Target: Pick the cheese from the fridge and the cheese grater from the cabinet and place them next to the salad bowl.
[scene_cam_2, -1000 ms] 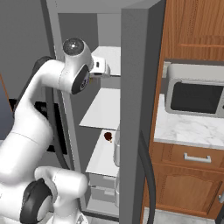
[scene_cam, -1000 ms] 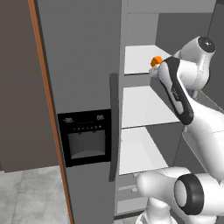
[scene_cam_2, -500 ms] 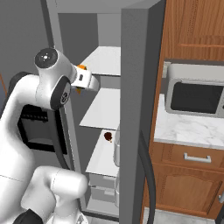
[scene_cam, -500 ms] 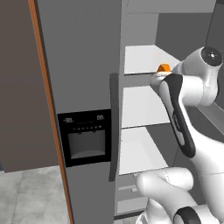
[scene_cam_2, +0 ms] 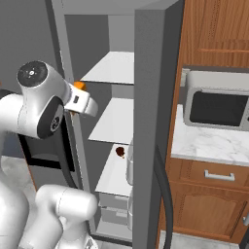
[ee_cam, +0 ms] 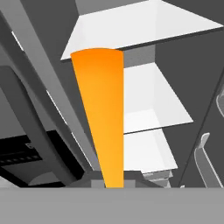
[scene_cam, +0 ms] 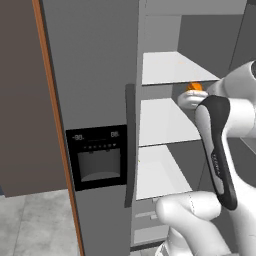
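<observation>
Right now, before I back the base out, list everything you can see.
cheese: one, orange wedge, held in the claw in front of the open fridge
fridge: one, grey, door open, white shelves inside
dispenser panel: one, black, on the fridge door
small dark item: one, brown, on a lower fridge shelf
microwave: one, silver, on the counter
marble counter: one, white
wooden cabinets: brown, above and below the counter
claw: one, shut on the cheese

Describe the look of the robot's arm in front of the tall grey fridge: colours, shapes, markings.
The arm is glossy white, built of thick rounded segments. A long black band with faint lettering runs down one link, and a round dark grey joint cap with small screw dots tops the big white joint. The white wrist block carries small dark marks. No loose cables show.
</observation>
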